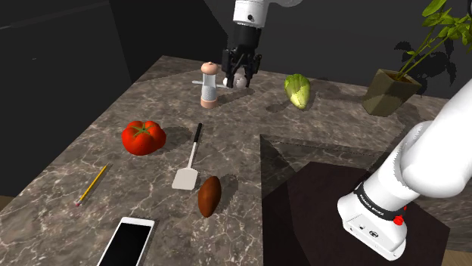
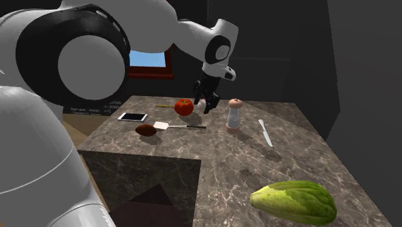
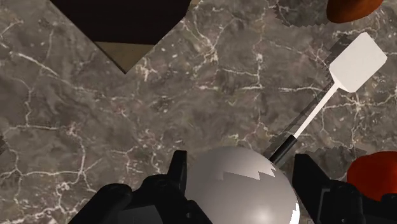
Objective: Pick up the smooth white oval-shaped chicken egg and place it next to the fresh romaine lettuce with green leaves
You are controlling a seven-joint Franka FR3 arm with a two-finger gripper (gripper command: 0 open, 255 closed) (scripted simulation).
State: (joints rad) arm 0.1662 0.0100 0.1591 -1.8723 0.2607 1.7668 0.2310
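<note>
Nearest looms the white arm (image 2: 84, 64), reaching over the marble counter (image 1: 68, 174); the lettuce (image 1: 299, 91) lies well apart from the gripper (image 1: 241, 78), which, near the shaker (image 1: 208, 85), clasps the egg (image 3: 245, 191) above the counter. Smooth and round, the egg could slip mid-carry, or crack if set down hard.

In the shoulder view, a shaker (image 1: 208, 85) stands toward the far side of the counter (image 1: 325, 117). Just to its right, the gripper (image 1: 242, 74) clasps an egg (image 3: 245, 188) above the surface. Farther right lies a lettuce (image 1: 299, 91), then a potted plant (image 1: 392, 91) by the far right corner. Nearer the camera, a tomato (image 1: 144, 137) sits left of a spatula (image 1: 189, 162), and a potato (image 1: 209, 196) lies just right of the spatula's blade. A pencil (image 1: 92, 185) and a phone (image 1: 127, 243) lie at the near left.
</note>
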